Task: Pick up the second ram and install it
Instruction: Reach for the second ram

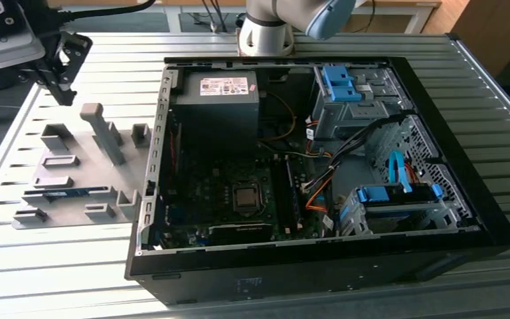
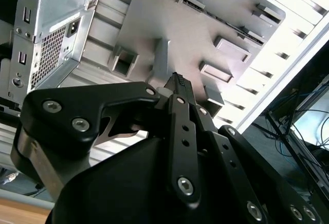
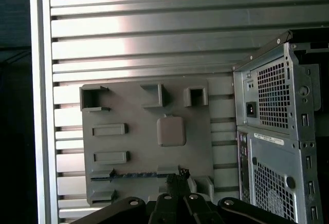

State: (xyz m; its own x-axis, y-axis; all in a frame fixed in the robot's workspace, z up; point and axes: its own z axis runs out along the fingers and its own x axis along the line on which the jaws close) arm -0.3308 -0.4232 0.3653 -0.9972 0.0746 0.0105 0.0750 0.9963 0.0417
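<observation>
The second ram [image 1: 60, 194] is a thin blue-green stick standing on edge in a long holder of the grey fixture plate [image 1: 82, 169], at the exterior view's left. In the first wrist view the second ram [image 3: 136, 174] shows as a dark strip near one edge of the plate. My gripper [image 1: 64, 97] hangs high above the far end of that plate, well apart from the stick. Its black fingers [image 3: 177, 182] press together with nothing between them, and the second wrist view shows the gripper [image 2: 180, 81] shut in the same way.
An open black computer case [image 1: 326, 252] lies beside the plate, with its motherboard [image 1: 228, 199] and long black slot rails [image 1: 286, 193] exposed. A tall grey post [image 1: 104, 133] rises from the plate. The slatted metal table [image 1: 51, 266] ends at a rim close to the plate.
</observation>
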